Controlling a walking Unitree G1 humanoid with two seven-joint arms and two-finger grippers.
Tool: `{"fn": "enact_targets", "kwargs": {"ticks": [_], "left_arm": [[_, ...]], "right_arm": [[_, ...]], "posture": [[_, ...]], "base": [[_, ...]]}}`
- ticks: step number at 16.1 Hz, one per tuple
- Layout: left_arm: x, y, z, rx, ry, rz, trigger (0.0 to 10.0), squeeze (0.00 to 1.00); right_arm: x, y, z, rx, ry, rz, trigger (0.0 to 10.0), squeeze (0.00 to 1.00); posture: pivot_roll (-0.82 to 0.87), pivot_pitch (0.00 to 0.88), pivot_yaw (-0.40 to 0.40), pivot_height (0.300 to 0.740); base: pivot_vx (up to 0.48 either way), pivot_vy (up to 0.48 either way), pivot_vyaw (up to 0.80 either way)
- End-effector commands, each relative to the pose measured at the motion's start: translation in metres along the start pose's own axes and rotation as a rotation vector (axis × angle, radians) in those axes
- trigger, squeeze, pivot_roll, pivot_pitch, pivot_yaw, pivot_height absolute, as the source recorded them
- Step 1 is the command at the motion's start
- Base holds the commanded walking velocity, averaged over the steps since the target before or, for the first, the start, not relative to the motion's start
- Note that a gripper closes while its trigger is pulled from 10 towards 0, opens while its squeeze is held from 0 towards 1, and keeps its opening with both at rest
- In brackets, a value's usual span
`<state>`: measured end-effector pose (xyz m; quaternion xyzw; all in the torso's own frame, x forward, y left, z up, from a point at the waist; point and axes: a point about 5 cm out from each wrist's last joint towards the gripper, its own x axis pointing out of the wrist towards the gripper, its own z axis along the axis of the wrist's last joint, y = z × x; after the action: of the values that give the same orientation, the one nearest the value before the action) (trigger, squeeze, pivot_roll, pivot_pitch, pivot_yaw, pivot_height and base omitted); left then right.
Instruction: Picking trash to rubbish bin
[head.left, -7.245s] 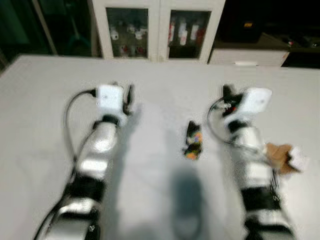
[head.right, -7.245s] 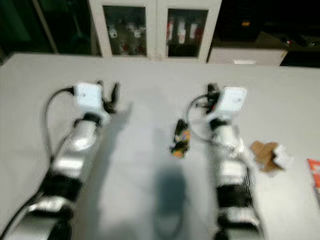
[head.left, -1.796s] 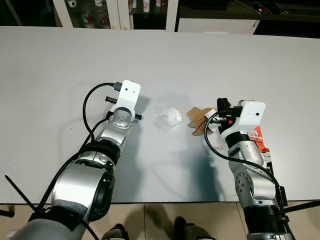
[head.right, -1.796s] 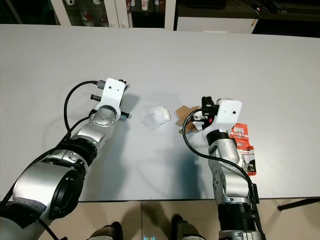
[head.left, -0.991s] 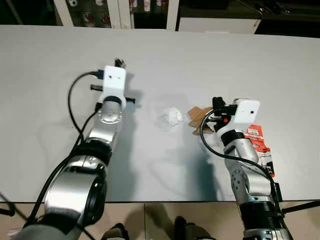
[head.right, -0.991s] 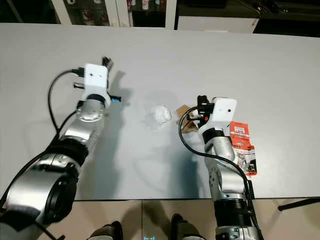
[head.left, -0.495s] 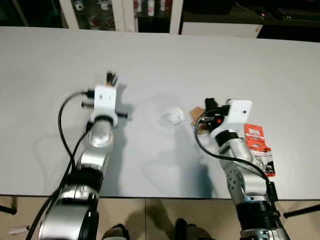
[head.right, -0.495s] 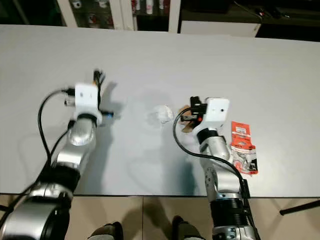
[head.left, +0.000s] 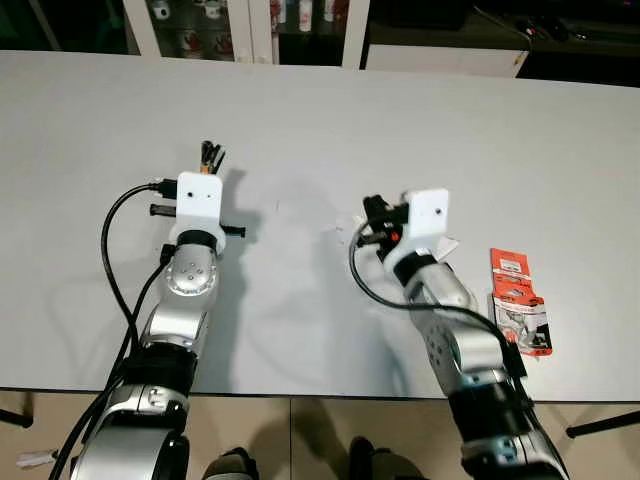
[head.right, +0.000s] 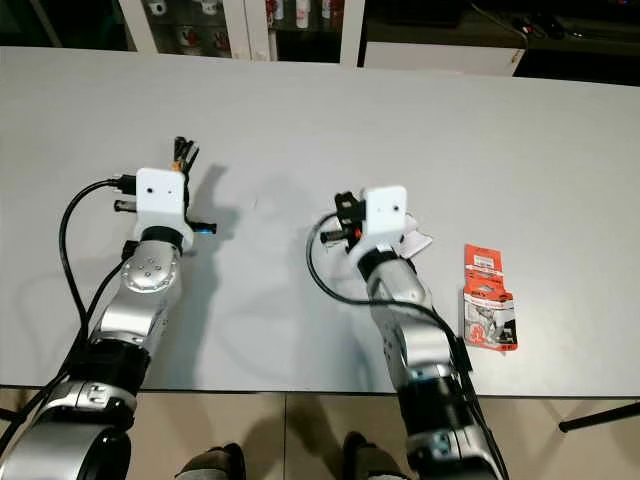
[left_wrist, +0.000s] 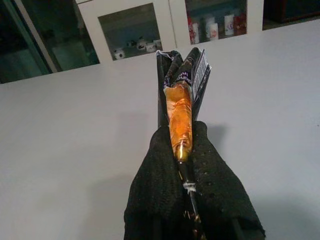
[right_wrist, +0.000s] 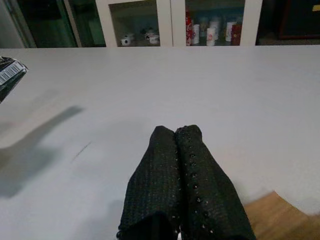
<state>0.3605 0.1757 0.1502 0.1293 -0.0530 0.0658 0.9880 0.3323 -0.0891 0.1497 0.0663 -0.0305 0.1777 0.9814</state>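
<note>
Left gripper (left_wrist: 182, 125) fingers (left_wrist: 165, 165) pressed together, pinching crumpled black-and-orange snack wrapper (left_wrist: 181, 107); wrapper sticks out past the fingertips, barcode patch visible on one edge. In left eye view, wrapper tip (head.left: 210, 154) pokes up beyond white wrist block, held above the white bench (head.left: 300, 120), left of centre. Shadow of the left arm falls on the bench beside it.

Right gripper (right_wrist: 175, 137) fingers (right_wrist: 200, 185) closed flat against each other, nothing between them. Tips point across bare bench surface toward the far edge. Brown cardboard scrap (right_wrist: 272, 215) lies on the bench just beside the fingers, at the frame corner in right wrist view. Dark barcoded wrapper edge (right_wrist: 10, 75) also caught at the side of that view.

From the head cameras, right gripper (head.right: 335, 222) sits over mid-bench, arm angled in toward centre. Crumpled white paper (head.right: 413, 240) lies on the bench right at the right wrist block, mostly hidden by it; cannot tell if touching. Red-and-white flat packet (head.right: 488, 308) lies on the bench to the right of the right arm, near the front edge, well apart from the fingers.

White glass-door cabinet (right_wrist: 165, 20) with small bottles and cups stands beyond the far edge of the bench. Tiled floor (head.left: 300, 440) visible below the front edge.
</note>
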Motion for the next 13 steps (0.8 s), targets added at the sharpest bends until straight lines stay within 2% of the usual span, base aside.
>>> {"fn": "enact_targets", "kwargs": {"ticks": [1,6,7,10,13], "left_arm": [[-0.002,0.002,0.001,0.008,-0.002,-0.002,10.0,0.00],[-0.002,0.003,0.008,0.023,-0.008,-0.014,10.0,0.00],[-0.001,0.002,0.009,0.026,-0.007,-0.019,10.0,0.00],[-0.002,0.001,0.009,0.032,-0.002,-0.039,10.0,0.00],[0.000,0.000,0.011,0.041,0.002,-0.062,10.0,0.00]], "right_arm": [[0.004,-0.001,-0.004,-0.004,0.023,0.003,10.0,0.00],[0.021,-0.001,-0.018,-0.039,0.113,0.006,10.0,0.00],[0.026,-0.003,-0.021,-0.025,0.140,-0.002,10.0,1.00],[0.030,-0.013,-0.017,-0.053,0.141,-0.064,10.0,1.00],[0.035,-0.034,-0.006,-0.057,0.102,-0.152,10.0,1.00]], "posture": [[-0.04,0.136,-0.056,0.740],[-0.01,0.140,-0.041,0.740],[-0.01,0.137,-0.034,0.740],[-0.01,0.129,-0.017,0.740],[-0.01,0.116,0.007,0.740]], "base": [[0.000,0.000,0.00],[0.000,0.000,0.00],[0.000,0.000,0.00],[0.000,0.000,0.00],[0.000,0.000,0.00]]}}
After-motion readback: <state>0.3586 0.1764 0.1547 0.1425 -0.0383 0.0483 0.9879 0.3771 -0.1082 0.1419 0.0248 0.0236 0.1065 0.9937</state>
